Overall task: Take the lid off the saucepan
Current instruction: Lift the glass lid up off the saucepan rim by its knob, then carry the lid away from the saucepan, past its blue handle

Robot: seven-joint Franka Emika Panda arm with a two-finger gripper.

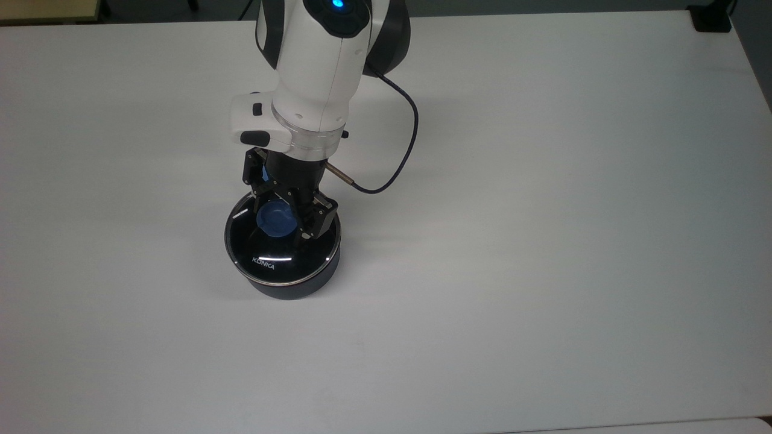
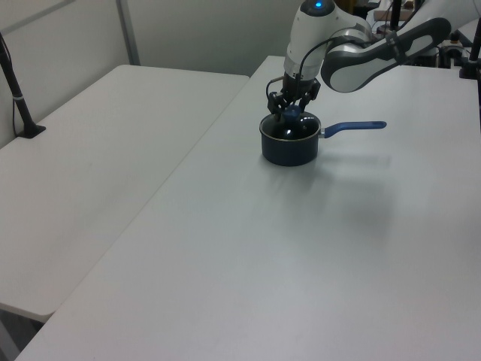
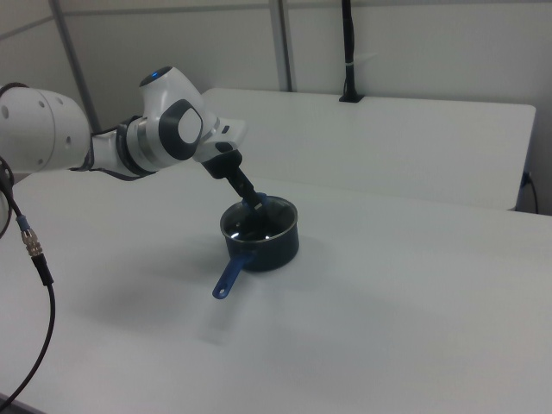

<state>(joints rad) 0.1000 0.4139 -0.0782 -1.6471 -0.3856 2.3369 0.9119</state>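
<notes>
The dark navy saucepan [image 1: 291, 289] stands on the white table with its glass lid [image 1: 269, 257] on, "KONKA" lettering facing the top view's bottom. My gripper [image 1: 282, 212] is low over the lid, open, with one finger on each side of the blue knob [image 1: 274, 222]; I cannot tell whether the fingers touch it. In the left view the gripper [image 2: 290, 110] sits over the saucepan [image 2: 288, 147], whose blue handle [image 2: 355, 127] points toward the left view's right. In the right view the gripper [image 3: 256, 210] dips to the saucepan [image 3: 269, 244], and the handle [image 3: 228, 277] points down-left.
The white table [image 1: 543, 241] spreads wide around the pan. A dark cable [image 1: 411, 138] loops off the wrist toward the top view's right. A black object [image 1: 711, 18] sits at the table's far right corner. A second table [image 2: 90, 173] adjoins on the left view's left.
</notes>
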